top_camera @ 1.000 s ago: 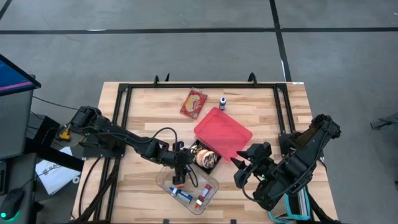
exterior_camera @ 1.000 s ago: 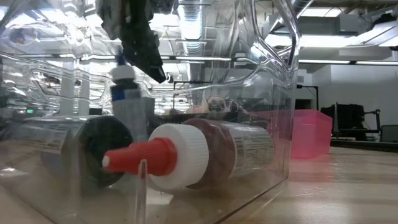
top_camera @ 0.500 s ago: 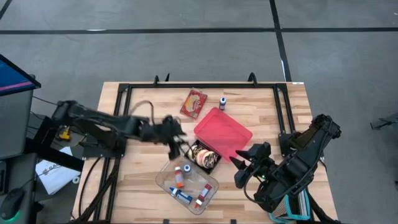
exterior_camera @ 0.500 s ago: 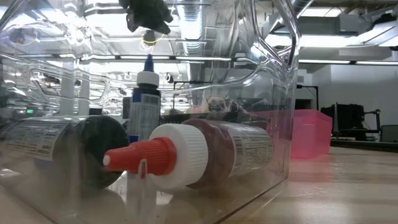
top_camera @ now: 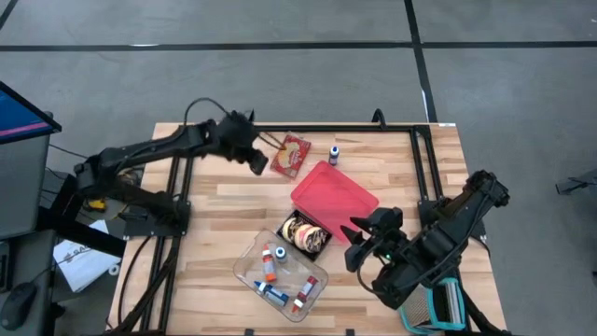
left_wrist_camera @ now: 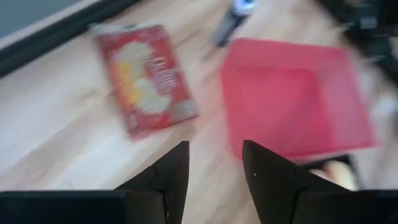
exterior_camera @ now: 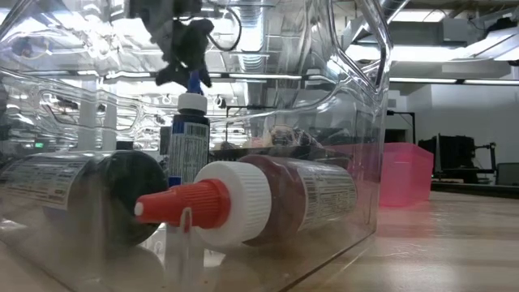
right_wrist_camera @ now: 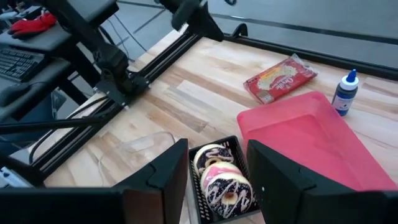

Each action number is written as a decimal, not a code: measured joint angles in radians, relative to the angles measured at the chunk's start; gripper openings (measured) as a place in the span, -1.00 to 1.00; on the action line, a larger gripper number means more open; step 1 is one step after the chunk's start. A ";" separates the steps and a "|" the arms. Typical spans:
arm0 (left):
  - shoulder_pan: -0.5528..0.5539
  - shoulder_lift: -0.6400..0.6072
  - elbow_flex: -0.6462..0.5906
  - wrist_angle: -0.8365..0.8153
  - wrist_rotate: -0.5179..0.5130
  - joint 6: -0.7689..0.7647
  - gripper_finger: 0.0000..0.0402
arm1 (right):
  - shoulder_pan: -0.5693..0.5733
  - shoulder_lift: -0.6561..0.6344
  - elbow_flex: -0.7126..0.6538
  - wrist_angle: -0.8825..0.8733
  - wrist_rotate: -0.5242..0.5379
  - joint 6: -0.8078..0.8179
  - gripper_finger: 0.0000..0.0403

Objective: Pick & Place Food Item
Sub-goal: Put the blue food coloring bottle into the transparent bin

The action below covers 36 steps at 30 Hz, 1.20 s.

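A red snack packet (top_camera: 290, 154) lies flat near the table's far edge. My left gripper (top_camera: 262, 161) hovers just to its left, open, with nothing between its fingers (left_wrist_camera: 216, 163). Near the middle of the table a black tray of iced donuts (top_camera: 306, 233) rests against the near edge of a pink bin (top_camera: 334, 198). My right gripper (top_camera: 350, 245) hangs open above the table just right of the tray. In the right wrist view the donuts (right_wrist_camera: 221, 180) show past its spread fingers (right_wrist_camera: 216, 163), which hold nothing.
A clear container (top_camera: 280, 275) near the table's front holds several bottles, one standing upright (exterior_camera: 188, 142). A small blue-capped bottle (top_camera: 334, 154) stands beside the pink bin's far corner. Black frame rails (top_camera: 187, 177) run along the table's left, far and right sides.
My left gripper has let go of the small bottle in the clear container, risen out of it and swung to the table's far edge, beside the red packet. The bottle now stands upright in the container. My right arm has shifted slightly.
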 joint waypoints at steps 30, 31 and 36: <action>0.058 -0.180 0.002 0.415 0.214 0.201 -0.21 | -0.947 -0.178 -0.518 0.534 -0.611 -0.640 -0.10; 0.058 -0.199 0.002 0.411 0.212 0.185 -0.22 | -0.982 -0.160 -0.519 0.538 -0.629 -0.675 -0.11; 0.057 -0.266 0.002 0.414 0.187 0.140 -0.23 | -1.102 -0.080 -0.518 0.593 -0.739 -0.874 -0.12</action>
